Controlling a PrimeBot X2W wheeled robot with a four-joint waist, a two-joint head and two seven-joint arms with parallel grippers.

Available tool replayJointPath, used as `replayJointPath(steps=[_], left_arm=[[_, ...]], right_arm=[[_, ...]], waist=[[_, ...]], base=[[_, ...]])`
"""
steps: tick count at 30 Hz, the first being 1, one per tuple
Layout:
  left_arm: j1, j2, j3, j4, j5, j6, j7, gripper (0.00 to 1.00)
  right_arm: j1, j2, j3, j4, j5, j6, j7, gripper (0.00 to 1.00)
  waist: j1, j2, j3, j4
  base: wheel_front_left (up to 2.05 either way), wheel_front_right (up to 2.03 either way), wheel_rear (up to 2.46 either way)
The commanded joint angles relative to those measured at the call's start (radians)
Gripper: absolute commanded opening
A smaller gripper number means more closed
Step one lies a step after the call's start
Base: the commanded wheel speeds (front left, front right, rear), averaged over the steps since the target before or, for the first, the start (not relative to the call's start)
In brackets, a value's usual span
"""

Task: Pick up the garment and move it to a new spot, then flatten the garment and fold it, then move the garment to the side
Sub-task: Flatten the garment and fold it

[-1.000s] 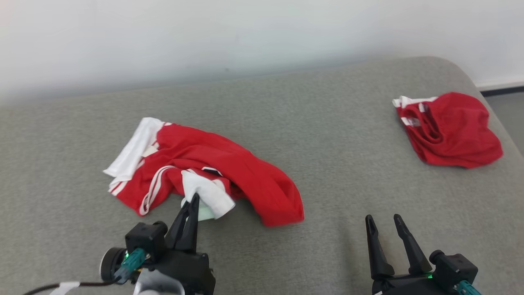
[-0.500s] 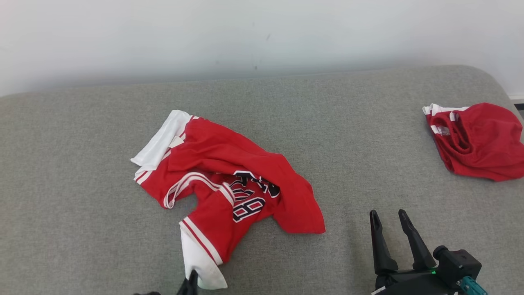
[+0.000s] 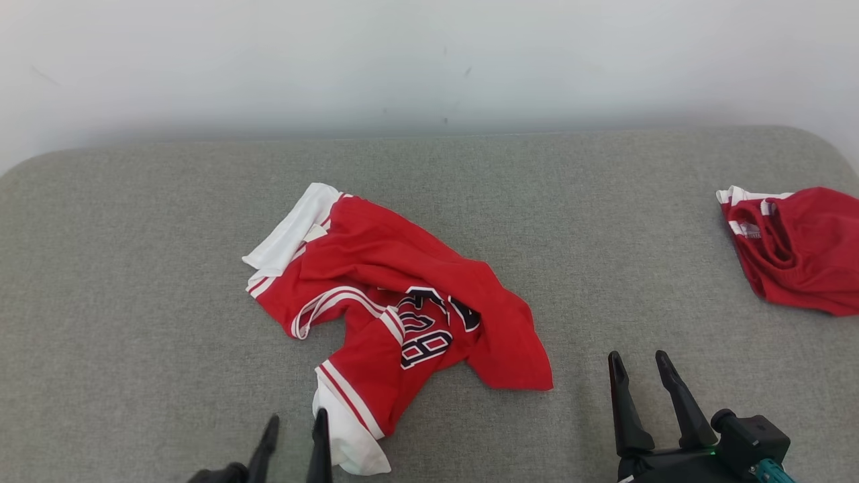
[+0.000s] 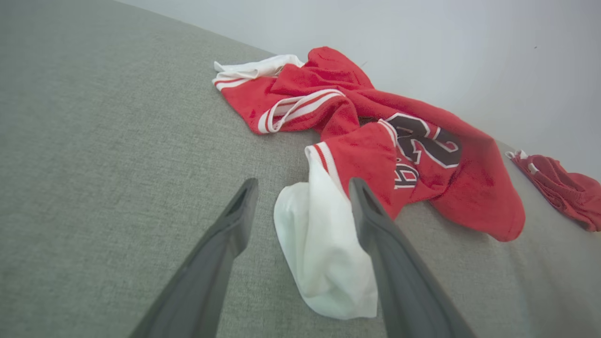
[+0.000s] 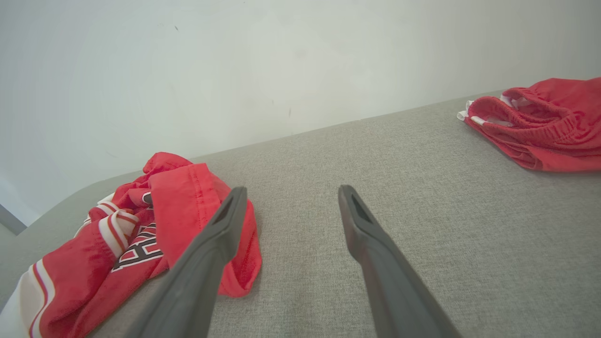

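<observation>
Jersey (image 3: 402, 282) lying crumpled, unflattened. Left claw (image 3: 296, 424) gaping beside white sleeve (image 4: 324, 253), holding nothing; right claw (image 3: 637, 361) gaping, idling. Flattening, folding, shifting aside all pending.

Plenty of bare grey padded surface (image 3: 134, 302) to the left of the crumpled garment (image 3: 402, 295), and between it and the smaller red garment (image 3: 798, 255) at the far right edge. Blocked mid-surface by the garment, with its white sleeve (image 4: 324, 244) lying between the spread fingers of the left gripper (image 3: 296, 419). Bare fabric straight ahead of the right gripper (image 3: 637, 357), fingers apart, with the far side closed off by the wall (image 3: 429, 60).
</observation>
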Motion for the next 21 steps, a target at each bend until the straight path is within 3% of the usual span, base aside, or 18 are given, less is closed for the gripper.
replayJointPath(steps=[1,6,14,21], left_arm=[[-0.011,0.007,0.002,-0.004,0.01,0.003,-0.005,1.0],[-0.029,0.014,0.012,-0.029,0.022,0.014,-0.015,1.0],[-0.047,0.013,-0.05,0.002,0.063,0.022,0.021,1.0],[-0.082,0.011,-0.067,0.106,0.089,0.045,0.02,1.0]], right_arm=[[0.001,0.0,0.002,0.001,-0.006,0.001,-0.002,1.0],[0.0,0.0,0.012,0.006,-0.006,0.001,-0.002,1.0],[0.0,0.0,0.019,0.005,-0.011,0.001,-0.002,1.0],[-0.006,0.0,0.028,0.007,-0.013,0.001,-0.002,1.0]], waist=[[0.0001,0.0,-0.002,0.003],[0.0001,0.0,-0.01,0.0],[0.0001,0.0,-0.009,-0.027],[0.0001,0.0,0.002,-0.05]], base=[[0.0,0.0,0.0],[0.0,0.0,0.0],[0.0,0.0,0.0],[0.0,0.0,0.0]])
